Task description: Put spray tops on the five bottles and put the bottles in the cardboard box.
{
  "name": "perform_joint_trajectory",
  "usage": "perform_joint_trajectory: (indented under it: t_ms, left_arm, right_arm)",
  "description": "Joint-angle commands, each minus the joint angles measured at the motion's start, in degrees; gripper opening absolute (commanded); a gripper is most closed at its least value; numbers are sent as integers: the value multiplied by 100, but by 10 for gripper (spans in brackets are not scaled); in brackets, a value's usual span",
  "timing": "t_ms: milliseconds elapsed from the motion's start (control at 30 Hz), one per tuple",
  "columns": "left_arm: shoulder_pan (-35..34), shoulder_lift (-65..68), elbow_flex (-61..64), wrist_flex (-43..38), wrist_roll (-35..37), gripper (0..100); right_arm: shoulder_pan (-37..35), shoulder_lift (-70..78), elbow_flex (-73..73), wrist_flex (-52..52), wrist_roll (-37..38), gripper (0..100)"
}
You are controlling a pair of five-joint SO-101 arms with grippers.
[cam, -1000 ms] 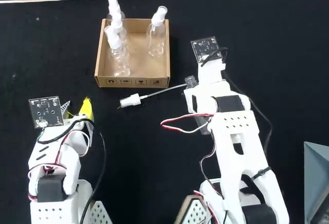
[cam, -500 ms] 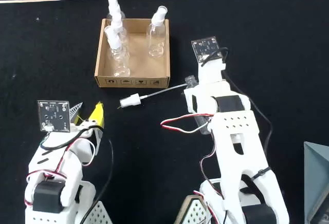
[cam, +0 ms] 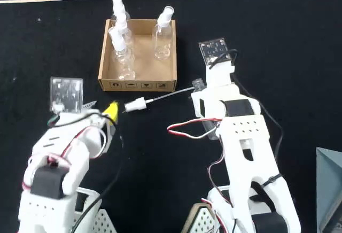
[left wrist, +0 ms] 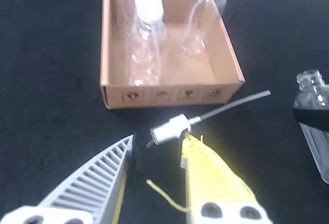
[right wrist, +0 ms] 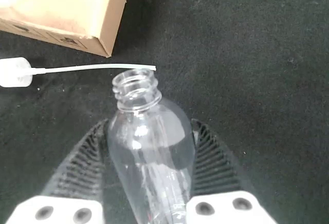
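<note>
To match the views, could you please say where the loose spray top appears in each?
High view: spray top lies before the cardboard box.
Left wrist view: spray top between left end effector and box.
Right wrist view: spray top past the held bottle, beside the box.
Shared landmark: the box's front wall.

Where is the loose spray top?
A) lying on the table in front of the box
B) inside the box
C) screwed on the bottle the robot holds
A: the spray top lies flat on the black table just in front of the box, and the held bottle has a bare, open neck.
</note>
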Motion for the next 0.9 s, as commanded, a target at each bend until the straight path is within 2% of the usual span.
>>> perform_joint_trajectory:
  t_ms: [0,200,633,867]
  left_arm:
    - [295,519,-567,0,325,137]
    - [400,607,-567,0,774,141]
    - [549,659,-769,-53,747,141]
    - [567,1582,-1393,-44,774,141]
  right_arm:
    - [123,-251,-13,-141,9,11]
    - [123,-251,-13,-141,18,12]
    - [123,-251,-13,-141,18,12]
    - [123,-251,-4,-141,18,12]
